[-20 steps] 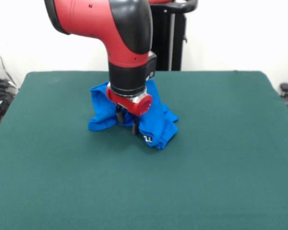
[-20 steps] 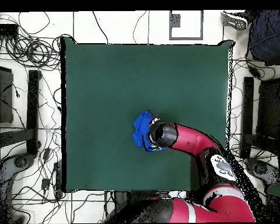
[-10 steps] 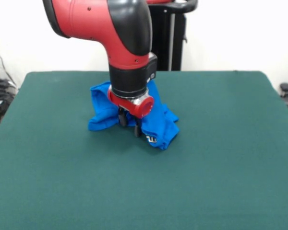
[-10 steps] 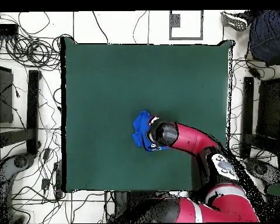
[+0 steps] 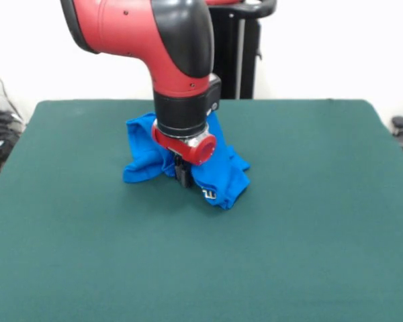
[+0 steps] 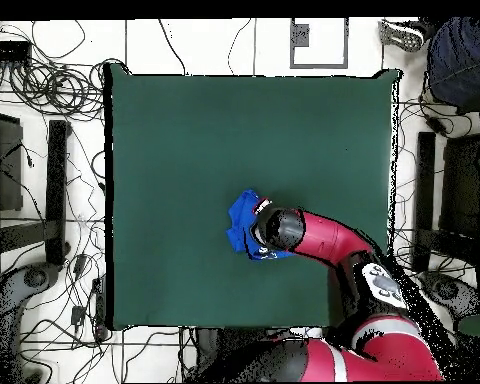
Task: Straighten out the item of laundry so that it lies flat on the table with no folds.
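Observation:
The item of laundry (image 5: 221,176), a bright blue T-shirt, lies crumpled in a heap on the green table (image 5: 289,221), with a bit of white lettering showing at its front fold. My gripper (image 5: 183,176) stands straight down on the heap's front middle, its black fingers (image 5: 182,169) drawn together on a fold of the blue cloth. From overhead, only the shirt's left part (image 6: 242,222) shows beside the arm's wrist (image 6: 280,230), which hides the gripper.
The heap lies toward the robot's side of the table (image 6: 184,140). Cables and stands (image 6: 44,190) sit on the floor beyond the table's edges.
The two fingers, spread apart over the cloth one second ago, have come together on the shirt's front fold. The shirt's heap has barely shifted.

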`<move>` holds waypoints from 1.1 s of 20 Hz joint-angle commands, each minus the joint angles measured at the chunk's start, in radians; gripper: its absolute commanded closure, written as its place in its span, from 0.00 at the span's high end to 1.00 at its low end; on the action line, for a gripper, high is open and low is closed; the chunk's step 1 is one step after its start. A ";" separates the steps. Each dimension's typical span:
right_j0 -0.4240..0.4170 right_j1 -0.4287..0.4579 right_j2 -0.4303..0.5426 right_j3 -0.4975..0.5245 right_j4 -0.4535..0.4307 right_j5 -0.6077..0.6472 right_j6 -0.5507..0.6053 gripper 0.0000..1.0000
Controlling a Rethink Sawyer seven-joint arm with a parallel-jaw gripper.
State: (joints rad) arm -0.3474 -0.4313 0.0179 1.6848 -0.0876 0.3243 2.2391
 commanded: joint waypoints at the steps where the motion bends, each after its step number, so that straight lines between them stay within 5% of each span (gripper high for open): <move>1: 0.037 0.010 0.084 0.010 -0.042 0.040 -0.002 0.00; 22: 0.091 -0.026 0.029 -0.022 -0.007 0.149 0.025 0.00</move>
State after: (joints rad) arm -0.3007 -0.4385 0.0049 1.6848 -0.0878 0.3421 2.2391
